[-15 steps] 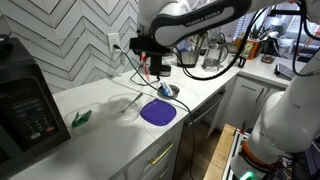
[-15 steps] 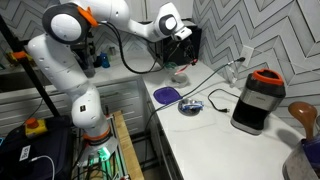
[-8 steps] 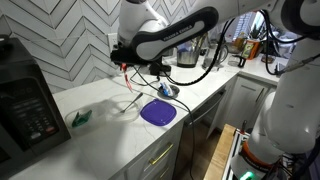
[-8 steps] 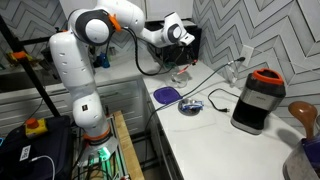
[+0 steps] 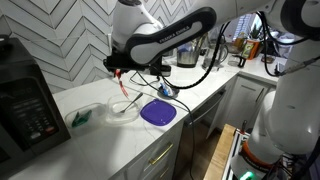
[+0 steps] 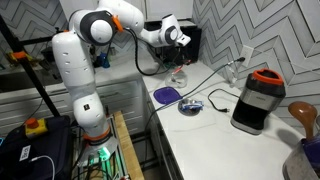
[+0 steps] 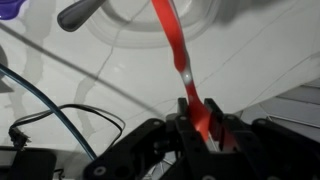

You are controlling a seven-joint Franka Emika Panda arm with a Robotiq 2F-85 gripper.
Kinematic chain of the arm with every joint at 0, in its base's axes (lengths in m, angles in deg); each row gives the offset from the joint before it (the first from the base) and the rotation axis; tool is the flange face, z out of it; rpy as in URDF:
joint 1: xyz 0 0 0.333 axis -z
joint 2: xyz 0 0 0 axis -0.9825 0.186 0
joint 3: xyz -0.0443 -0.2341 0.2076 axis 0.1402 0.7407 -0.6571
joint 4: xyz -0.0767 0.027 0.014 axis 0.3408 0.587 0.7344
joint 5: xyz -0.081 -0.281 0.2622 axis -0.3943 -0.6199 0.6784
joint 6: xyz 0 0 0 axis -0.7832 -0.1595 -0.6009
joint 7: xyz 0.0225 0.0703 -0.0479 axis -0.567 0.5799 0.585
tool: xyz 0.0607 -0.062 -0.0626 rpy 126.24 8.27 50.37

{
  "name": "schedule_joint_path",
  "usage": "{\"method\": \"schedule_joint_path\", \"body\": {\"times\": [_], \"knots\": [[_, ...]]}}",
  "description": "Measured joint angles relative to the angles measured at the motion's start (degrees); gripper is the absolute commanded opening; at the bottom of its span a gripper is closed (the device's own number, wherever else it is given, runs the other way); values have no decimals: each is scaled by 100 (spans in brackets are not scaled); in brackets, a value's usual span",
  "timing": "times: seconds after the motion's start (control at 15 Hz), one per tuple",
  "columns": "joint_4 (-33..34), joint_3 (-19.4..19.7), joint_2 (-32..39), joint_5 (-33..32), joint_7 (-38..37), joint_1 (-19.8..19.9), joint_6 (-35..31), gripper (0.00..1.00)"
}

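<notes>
Gripper (image 5: 118,73) clamped on 1 red utensil (image 5: 121,88), hanging over the clear bowl (image 5: 122,110).
Jaws closed tight on the utensil's upper end; the wrist view shows the red strip (image 7: 172,55) pinched between both fingers, with its free end pointing down at the bowl. Cannot tell whether the tip touches the bowl. Count: 2 bowls on the counter (image 5: 100,142); 1 purple plate (image 5: 157,113) just beside the bowl; 1 small dish (image 5: 168,91) beyond the plate; 1 green item (image 5: 80,118) near the bowl's opposite side.
</notes>
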Motion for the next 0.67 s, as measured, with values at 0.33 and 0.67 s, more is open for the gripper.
{"method": "schedule_joint_path", "body": {"times": [0.33, 0.67], "knots": [[94, 24, 463, 6, 56, -118, -201, 5], [300, 114, 880, 1, 58, -379, -250, 5]]}}
